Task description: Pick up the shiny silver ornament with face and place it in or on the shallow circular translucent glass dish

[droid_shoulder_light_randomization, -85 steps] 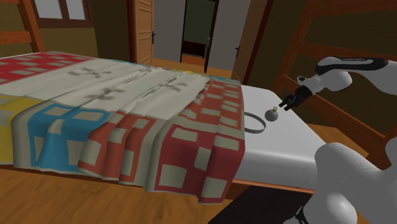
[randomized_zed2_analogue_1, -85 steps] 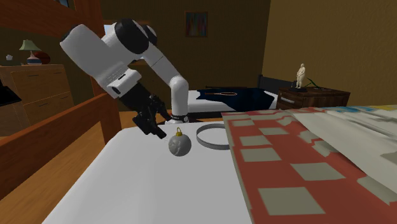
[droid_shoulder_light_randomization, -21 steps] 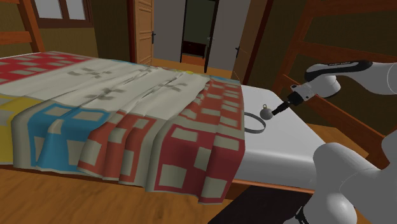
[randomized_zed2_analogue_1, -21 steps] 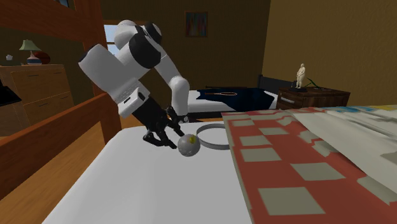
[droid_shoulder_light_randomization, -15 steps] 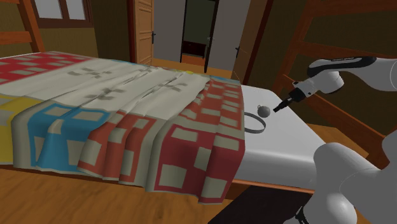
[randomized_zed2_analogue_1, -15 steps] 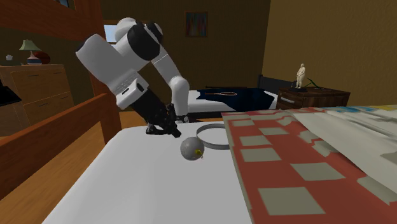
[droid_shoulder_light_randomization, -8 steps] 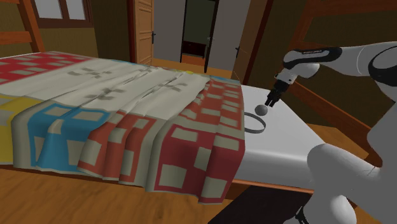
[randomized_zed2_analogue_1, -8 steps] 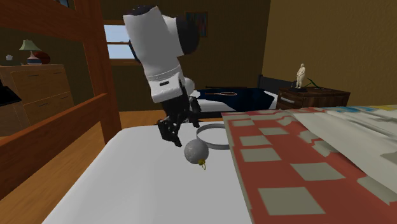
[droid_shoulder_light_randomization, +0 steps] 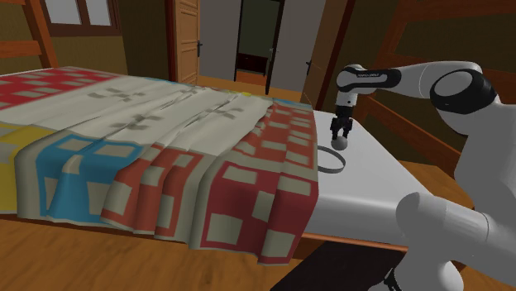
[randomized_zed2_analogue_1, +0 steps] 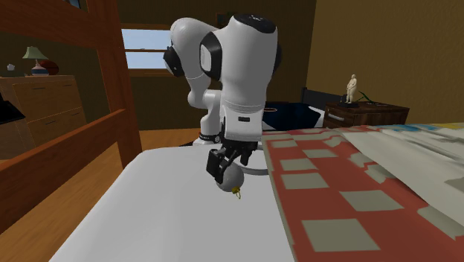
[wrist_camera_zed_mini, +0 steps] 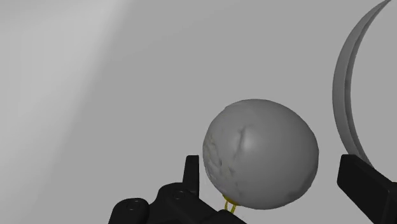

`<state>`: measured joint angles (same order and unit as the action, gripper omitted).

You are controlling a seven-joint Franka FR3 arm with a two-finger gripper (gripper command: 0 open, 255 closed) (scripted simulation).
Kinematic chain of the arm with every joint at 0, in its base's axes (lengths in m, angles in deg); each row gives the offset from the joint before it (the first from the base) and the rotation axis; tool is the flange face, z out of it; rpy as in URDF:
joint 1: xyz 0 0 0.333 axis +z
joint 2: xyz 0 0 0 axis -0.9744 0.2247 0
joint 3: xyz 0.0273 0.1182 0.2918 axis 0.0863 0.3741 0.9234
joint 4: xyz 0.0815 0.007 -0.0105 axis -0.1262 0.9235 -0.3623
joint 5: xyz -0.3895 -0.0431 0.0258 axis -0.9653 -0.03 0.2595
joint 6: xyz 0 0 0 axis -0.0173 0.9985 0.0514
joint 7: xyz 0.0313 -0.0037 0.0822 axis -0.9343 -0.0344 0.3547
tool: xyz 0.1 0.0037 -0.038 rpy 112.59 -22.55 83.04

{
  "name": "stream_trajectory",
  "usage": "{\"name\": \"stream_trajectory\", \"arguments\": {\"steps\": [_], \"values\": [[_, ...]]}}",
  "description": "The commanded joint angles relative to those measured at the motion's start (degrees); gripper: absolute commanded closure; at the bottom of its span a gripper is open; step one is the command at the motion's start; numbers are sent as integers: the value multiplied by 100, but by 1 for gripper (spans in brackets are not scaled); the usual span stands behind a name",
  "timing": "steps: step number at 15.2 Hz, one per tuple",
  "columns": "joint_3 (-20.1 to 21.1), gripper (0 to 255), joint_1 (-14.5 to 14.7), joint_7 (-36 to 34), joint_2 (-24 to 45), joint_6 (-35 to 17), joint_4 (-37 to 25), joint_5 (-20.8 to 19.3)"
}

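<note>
The silver-grey ball ornament [droid_shoulder_light_randomization: 337, 143] lies on the white sheet, its small gold loop [randomized_zed2_analogue_1: 236, 193] tipped down to the side. My gripper [droid_shoulder_light_randomization: 339, 132] points straight down over it, open. In the wrist view the ornament [wrist_camera_zed_mini: 261, 153] sits between the two black fingers [wrist_camera_zed_mini: 189, 178], which do not clasp it. The shallow round dish [droid_shoulder_light_randomization: 329, 159] rests on the sheet right beside the ornament, against the quilt's edge; its curved rim [wrist_camera_zed_mini: 353, 95] shows just past the ball. From the second exterior view my gripper [randomized_zed2_analogue_1: 223, 168] hangs over the ornament [randomized_zed2_analogue_1: 232, 179], with the dish [randomized_zed2_analogue_1: 256, 170] behind.
A patchwork quilt [droid_shoulder_light_randomization: 248, 182] covers most of the bed, and its red-checked edge [randomized_zed2_analogue_1: 334, 193] lies close to the dish. The bare white sheet [randomized_zed2_analogue_1: 163, 216] stretches towards the second exterior view's left. A wooden bed rail [randomized_zed2_analogue_1: 67, 152] borders that side.
The arm has swung round, so the gripper now points down over the ornament instead of beside it. The ornament rolled a little towards the dish and turned its loop downward.
</note>
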<state>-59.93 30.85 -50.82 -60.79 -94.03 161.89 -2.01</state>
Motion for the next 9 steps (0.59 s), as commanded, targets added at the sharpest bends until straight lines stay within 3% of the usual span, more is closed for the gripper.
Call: {"name": "stream_trajectory", "arguments": {"steps": [1, 9], "values": [[-15, 0, -34, -39, -7, -140, 157, -28], [-14, 0, -85, -57, 5, -264, 306, -35]]}}
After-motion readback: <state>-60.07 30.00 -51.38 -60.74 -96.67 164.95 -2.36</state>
